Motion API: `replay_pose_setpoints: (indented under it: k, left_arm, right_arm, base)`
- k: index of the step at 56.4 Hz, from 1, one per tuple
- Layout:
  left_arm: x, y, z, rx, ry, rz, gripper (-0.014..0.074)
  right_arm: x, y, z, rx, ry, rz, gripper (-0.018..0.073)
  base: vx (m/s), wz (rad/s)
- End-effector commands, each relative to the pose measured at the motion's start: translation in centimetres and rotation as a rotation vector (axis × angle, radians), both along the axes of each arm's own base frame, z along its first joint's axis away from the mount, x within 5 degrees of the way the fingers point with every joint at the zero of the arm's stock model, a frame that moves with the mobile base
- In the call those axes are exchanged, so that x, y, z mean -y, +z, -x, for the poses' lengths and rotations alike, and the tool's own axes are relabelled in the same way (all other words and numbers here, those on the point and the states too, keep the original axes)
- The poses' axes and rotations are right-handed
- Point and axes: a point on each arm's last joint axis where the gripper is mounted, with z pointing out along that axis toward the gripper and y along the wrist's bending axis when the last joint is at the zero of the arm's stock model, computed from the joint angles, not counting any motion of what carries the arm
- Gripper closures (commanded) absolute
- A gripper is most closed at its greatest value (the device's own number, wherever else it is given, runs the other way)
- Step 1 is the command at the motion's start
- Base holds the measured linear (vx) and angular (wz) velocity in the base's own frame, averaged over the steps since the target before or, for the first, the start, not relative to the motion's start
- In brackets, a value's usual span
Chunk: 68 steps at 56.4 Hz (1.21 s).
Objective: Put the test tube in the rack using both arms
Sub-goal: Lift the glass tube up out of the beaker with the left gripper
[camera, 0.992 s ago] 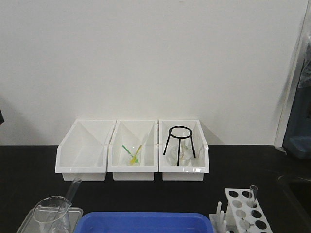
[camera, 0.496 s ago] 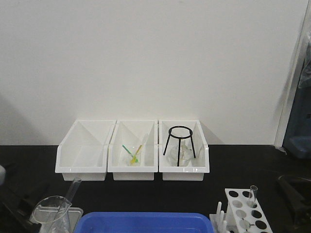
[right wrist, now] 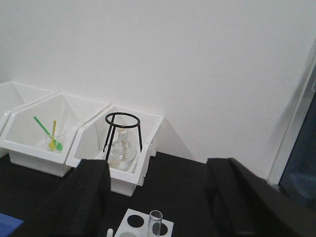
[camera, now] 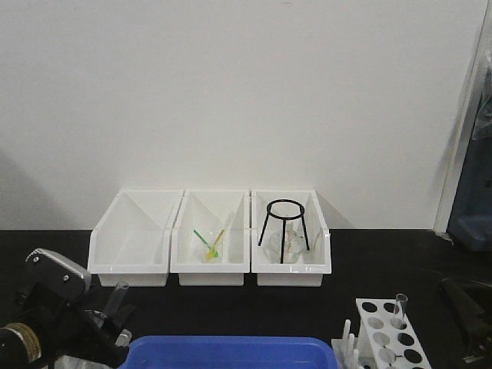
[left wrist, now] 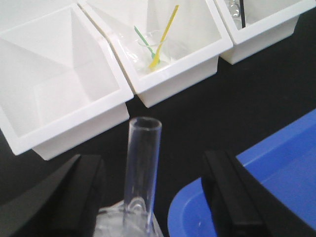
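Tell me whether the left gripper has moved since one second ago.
Yes. The left gripper has entered from the lower left, now below the left white bin, beside the test tube.

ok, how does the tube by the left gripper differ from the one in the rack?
Left tube leans, its foot in the beaker; rack tube stands upright in a hole of the rack. Left tube sits between the open fingers of the left gripper, untouched; rack tube has no gripper around it. Both are clear glass, mouth up.
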Motion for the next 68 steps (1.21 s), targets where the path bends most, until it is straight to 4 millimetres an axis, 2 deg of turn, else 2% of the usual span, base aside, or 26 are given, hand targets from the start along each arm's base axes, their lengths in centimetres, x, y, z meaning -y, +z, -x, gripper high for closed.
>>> replay_pose_setpoints:
  k: [1, 7, 13, 17, 31, 37, 44, 52, 55, 59, 63, 68]
  left_arm:
    - [0.6, 2.3, -1.6, 0.118, -0.014, 0.061, 0.0067]
    - [0.7, 1.8, -2.8, 0.107, -0.013, 0.058, 0.0074]
    - [0.9, 1.6, -3.2, 0.117, -0.020, 0.065, 0.0130]
    - [0.9, 1.5, -3.3, 0.124, -0.026, 0.067, 0.0207]
    - [1.0, 1.6, -3.3, 0.138, -0.034, 0.059, 0.0597]
    - [1.1, 2.0, -3.3, 0.164, -0.042, 0.073, 0.0605]
    - [1.1, 4.9, -2.4, 0.236, -0.031, 0.193, 0.0605]
    - [1.1, 11.4, -0.8, 0.376, -0.061, 0.310, 0.0605]
    - [1.4, 14.2, 0.0, 0.425, -0.107, 0.355, 0.0605]
    - [2.3, 16.9, 0.9, 0.452, -0.203, 0.377, 0.0605]
    - [3.8, 18.5, 1.5, 0.435, -0.331, 0.346, 0.0603]
    - [5.7, 19.3, 2.0, 0.364, -0.473, 0.336, 0.0601]
  right_arm:
    - [-0.2, 2.0, -0.1, 0.127, 0.012, -0.005, 0.0097]
    - [-0.2, 2.0, -0.1, 0.127, 0.012, -0.005, 0.0097]
    - [-0.1, 1.9, -0.1, 0.122, 0.012, -0.003, 0.0097]
    - [-0.1, 1.9, -0.1, 0.120, 0.012, -0.003, 0.0097]
    - [-0.1, 1.9, -0.1, 0.118, 0.011, -0.006, 0.0097]
    - [-0.1, 1.9, -0.1, 0.118, 0.010, -0.007, 0.0097]
    - [-0.1, 2.0, -0.2, 0.120, 0.010, -0.008, 0.0097]
    - [-0.2, 2.7, -0.3, 0.096, 0.014, -0.123, 0.0097]
    - [-0.3, 3.5, -0.5, 0.083, 0.025, -0.170, 0.0097]
    - [-0.6, 4.8, -0.6, 0.098, 0.055, -0.153, 0.0097]
    - [-1.1, 6.0, -0.8, 0.122, 0.104, -0.124, 0.0097]
    - [-2.4, 6.4, -1.4, 0.100, 0.192, -0.118, 0.0097]
  base:
    - [0.00, 0.00]
    - [0.00, 0.00]
    - [0.00, 0.00]
    - [0.00, 0.00]
    - [0.00, 0.00]
    - [0.00, 0.00]
    - [0.00, 0.00]
    - [0.00, 0.00]
    - [0.00, 0.00]
    - [0.00, 0.00]
    - [0.00, 0.00]
    - [0.00, 0.00]
